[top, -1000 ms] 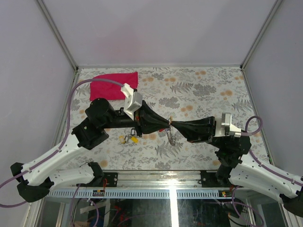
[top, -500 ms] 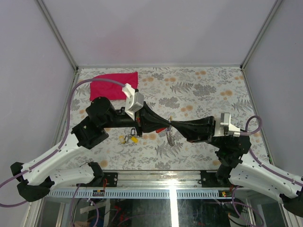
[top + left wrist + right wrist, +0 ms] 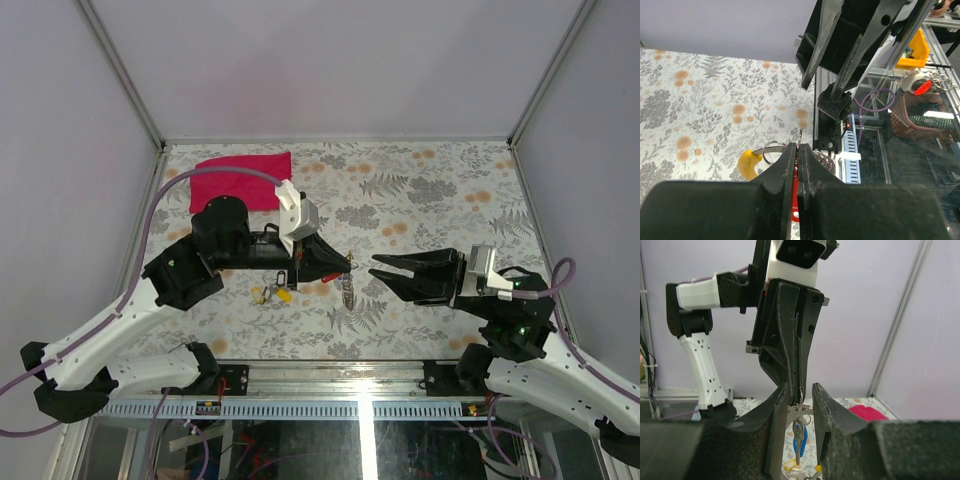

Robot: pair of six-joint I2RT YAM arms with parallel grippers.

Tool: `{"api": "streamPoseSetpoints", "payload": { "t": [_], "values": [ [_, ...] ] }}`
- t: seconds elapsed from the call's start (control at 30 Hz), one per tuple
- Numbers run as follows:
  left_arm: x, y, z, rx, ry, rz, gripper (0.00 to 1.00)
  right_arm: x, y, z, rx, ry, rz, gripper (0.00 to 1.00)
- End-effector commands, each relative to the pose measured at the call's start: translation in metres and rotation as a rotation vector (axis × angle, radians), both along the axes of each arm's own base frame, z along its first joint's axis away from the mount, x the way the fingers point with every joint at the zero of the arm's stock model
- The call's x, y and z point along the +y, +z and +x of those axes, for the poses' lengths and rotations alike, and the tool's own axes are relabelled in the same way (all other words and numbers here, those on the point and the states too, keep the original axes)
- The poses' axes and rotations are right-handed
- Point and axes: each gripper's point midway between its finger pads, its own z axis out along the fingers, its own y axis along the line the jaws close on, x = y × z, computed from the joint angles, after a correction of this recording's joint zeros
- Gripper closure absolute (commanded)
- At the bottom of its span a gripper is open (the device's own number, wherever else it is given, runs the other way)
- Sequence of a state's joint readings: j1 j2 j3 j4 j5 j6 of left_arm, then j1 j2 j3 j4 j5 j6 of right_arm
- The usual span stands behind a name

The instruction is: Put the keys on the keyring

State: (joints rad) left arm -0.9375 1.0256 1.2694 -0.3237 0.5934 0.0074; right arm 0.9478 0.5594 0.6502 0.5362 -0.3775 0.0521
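Right gripper (image 3: 374, 267) has opened and backed off the keyring (image 3: 348, 288).

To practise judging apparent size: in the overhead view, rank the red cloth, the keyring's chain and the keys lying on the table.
1. Red cloth: clearly the largest, even partly covered.
2-3. keys and keyring chain: both small and too alike to rank.
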Motion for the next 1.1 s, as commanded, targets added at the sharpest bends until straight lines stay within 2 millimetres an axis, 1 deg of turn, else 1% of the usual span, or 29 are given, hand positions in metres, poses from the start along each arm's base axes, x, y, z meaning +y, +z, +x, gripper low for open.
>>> {"api": "streamPoseSetpoints", "payload": {
  "t": [0.0,0.17,0.43,0.67,0.87,0.93,1.07],
  "values": [
    [0.005,0.008,0.001,-0.053,0.01,0.026,1.0,-0.008,0.003,0.004,-0.027,-0.064,-0.081,0.66],
    [0.005,0.001,0.003,-0.052,0.017,0.063,1.0,-0.011,-0.009,0.012,0.007,-0.113,-0.156,0.63],
    [0.005,-0.01,0.007,-0.049,0.02,0.123,1.0,-0.014,-0.024,0.018,0.046,-0.149,-0.214,0.59],
    [0.006,-0.02,0.01,-0.043,0.013,0.199,1.0,-0.013,-0.044,0.021,0.133,-0.148,-0.263,0.57],
    [0.003,-0.032,0.015,-0.03,0.027,0.232,1.0,-0.018,-0.06,0.026,0.189,-0.186,-0.322,0.56],
    [0.001,-0.037,0.016,-0.016,0.023,0.243,1.0,-0.021,-0.063,0.029,0.21,-0.209,-0.335,0.57],
    [-0.004,-0.049,0.018,0.01,0.018,0.271,1.0,-0.026,-0.065,0.028,0.249,-0.222,-0.37,0.65]
  ]
}}
